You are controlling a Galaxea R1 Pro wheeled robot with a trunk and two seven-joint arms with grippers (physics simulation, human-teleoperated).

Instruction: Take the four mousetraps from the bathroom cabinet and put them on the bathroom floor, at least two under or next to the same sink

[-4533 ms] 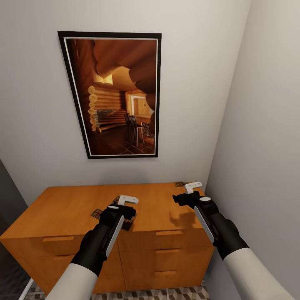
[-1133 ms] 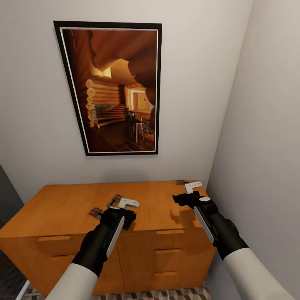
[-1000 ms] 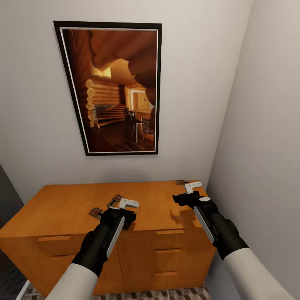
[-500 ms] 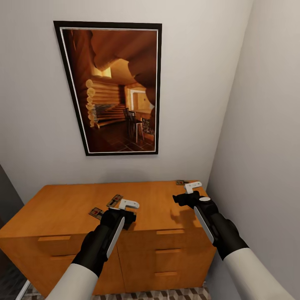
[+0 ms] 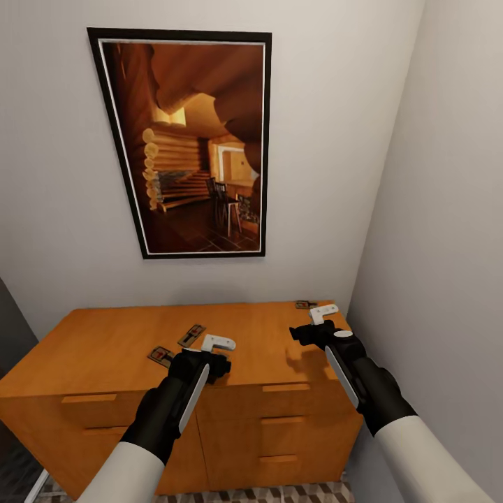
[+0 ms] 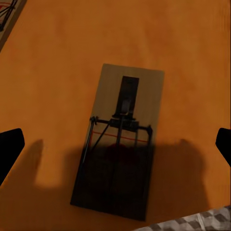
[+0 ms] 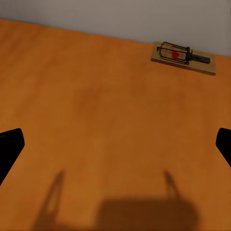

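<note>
A small flat wooden mousetrap with dark spring wire and a red mark (image 6: 120,144) lies on top of the low orange-brown wooden cabinet (image 5: 112,346), close to its front edge, directly beneath the left gripper (image 6: 115,144), whose fingers are spread wide on either side. Over the last few seconds that gripper has barely shifted above it, so I judge no grasp has begun. The right gripper (image 7: 115,139), fingers likewise apart and empty, hovers well short of another mousetrap by the grey-white wall (image 7: 184,57).
</note>
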